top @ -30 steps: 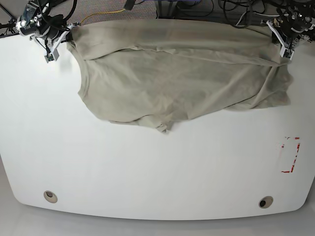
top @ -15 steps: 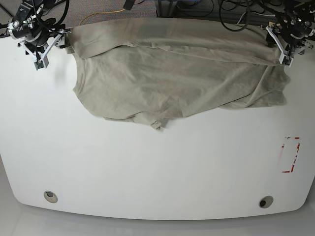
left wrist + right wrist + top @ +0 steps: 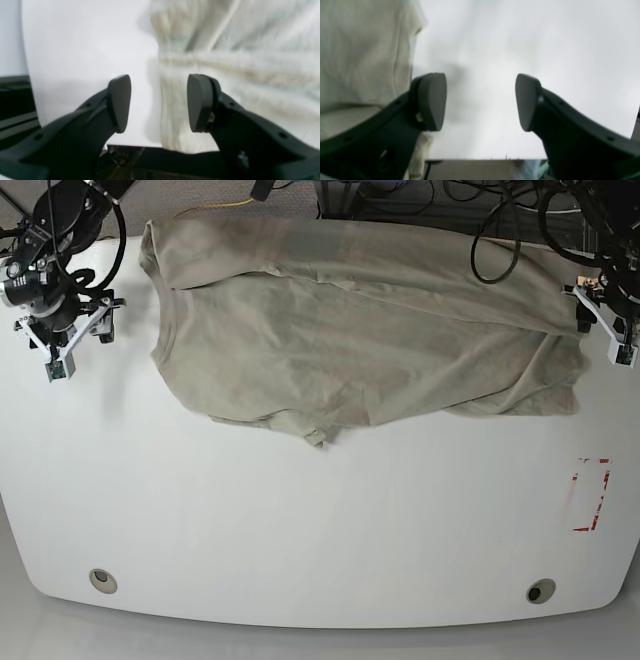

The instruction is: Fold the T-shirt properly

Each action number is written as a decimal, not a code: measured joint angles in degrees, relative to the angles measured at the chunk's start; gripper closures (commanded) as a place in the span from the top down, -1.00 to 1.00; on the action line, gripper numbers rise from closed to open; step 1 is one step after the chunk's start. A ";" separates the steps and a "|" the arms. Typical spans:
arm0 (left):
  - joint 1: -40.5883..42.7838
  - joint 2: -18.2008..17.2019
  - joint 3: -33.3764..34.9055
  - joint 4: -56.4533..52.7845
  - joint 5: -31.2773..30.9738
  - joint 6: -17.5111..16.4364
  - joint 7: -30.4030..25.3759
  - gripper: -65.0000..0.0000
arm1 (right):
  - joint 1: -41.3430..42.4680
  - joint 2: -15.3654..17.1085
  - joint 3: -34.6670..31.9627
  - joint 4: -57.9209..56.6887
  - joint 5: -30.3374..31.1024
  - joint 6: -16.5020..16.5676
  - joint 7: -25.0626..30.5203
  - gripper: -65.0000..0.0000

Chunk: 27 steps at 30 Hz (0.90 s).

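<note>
The T-shirt (image 3: 360, 340) is a soft khaki cotton thing, plain, rumpled all over with shallow creases. It lies spread on the far half of the table, its long axis running left to right, with the far edge doubled over into a thick band along the table's back rim. Its near edge sags into an uneven curve with a small tab of fabric poking out toward the front. At the right end the cloth bunches into a loose flap; at the left end it turns over on itself near the far corner.

Under it is a smooth white table (image 3: 300, 520) with rounded near corners, two round grommets (image 3: 101, 580) set near the front edge, and a red-marked rectangle (image 3: 590, 495) toward the right. Beyond the far edge there is carpet, a yellow cable (image 3: 215, 207) and a tangle of black wires.

The right gripper (image 3: 62, 352) hangs over bare table just left of the shirt, its dark, rounded pads spread apart with nothing between them; in its wrist view the cloth sits only beside one finger (image 3: 431, 100). The left gripper (image 3: 612, 330) is at the shirt's right end, also released: from its wrist view the jaws stand apart, the shirt's edge lying blurred below the gap and behind one pad (image 3: 198, 102), not pinched.
</note>
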 measured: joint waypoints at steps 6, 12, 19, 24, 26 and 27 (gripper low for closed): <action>-1.16 -1.09 -0.33 -0.02 0.66 -0.02 0.96 -0.03 | 9.62 0.37 -8.04 -11.21 0.09 0.02 -0.28 0.23; -1.77 -1.16 -2.14 -0.09 0.26 -0.02 0.42 -0.03 | 17.62 0.63 -10.14 -23.28 -1.22 -0.20 0.63 0.23; -4.96 -1.16 -1.92 -0.22 -0.04 -0.02 0.09 -0.02 | 25.53 0.55 -15.61 -37.70 -0.48 -0.17 6.86 0.23; -6.71 -1.03 -2.01 -0.35 1.03 0.00 1.27 0.00 | 27.85 0.44 -16.15 -44.76 -1.09 -0.11 9.81 0.23; -8.48 -1.03 -1.97 -0.35 0.79 -0.02 0.90 0.00 | 28.11 0.22 -15.91 -45.57 -0.68 -0.17 10.19 0.23; -9.18 -1.07 -1.97 -0.35 0.37 -0.02 0.50 0.00 | 28.24 0.00 -15.89 -45.57 -0.68 -0.15 10.19 0.23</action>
